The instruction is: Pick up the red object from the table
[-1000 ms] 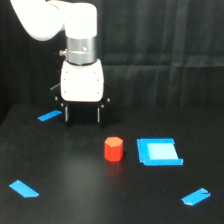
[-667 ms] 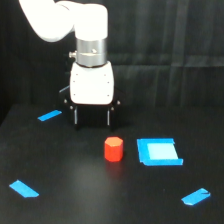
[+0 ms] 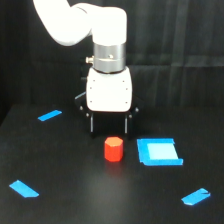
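Observation:
The red object (image 3: 114, 149) is a small red-orange short block standing upright on the black table (image 3: 75, 200), near the middle of the exterior view. My gripper (image 3: 108, 127) hangs from the white arm just behind and above it, fingers pointing down. The two dark fingers (image 3: 92, 125) stand apart, wider than the block, so the gripper is open and empty. The fingertips end slightly above the block's top, not touching it.
A flat blue square piece (image 3: 158, 152) lies just to the exterior view's right of the red block. Blue tape strips lie at the far left (image 3: 49, 115), near left (image 3: 24, 188) and near right (image 3: 195, 197). A black curtain hangs behind.
The arm and gripper have moved toward the exterior view's right and closer to the camera, now sitting almost directly behind the red block. The block and blue pieces have not moved.

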You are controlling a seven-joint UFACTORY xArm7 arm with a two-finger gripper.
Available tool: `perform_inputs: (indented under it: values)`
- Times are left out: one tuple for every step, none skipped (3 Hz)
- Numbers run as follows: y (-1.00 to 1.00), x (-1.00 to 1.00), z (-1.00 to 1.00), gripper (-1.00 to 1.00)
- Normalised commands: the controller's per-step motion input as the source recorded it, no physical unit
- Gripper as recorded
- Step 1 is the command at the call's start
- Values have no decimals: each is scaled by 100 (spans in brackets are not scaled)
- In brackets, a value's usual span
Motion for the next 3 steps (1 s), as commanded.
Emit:
perform_inputs:
  values:
    - [-68,25,10,100]
    - [-71,-4,17,88]
    - [-54,-16,17,97]
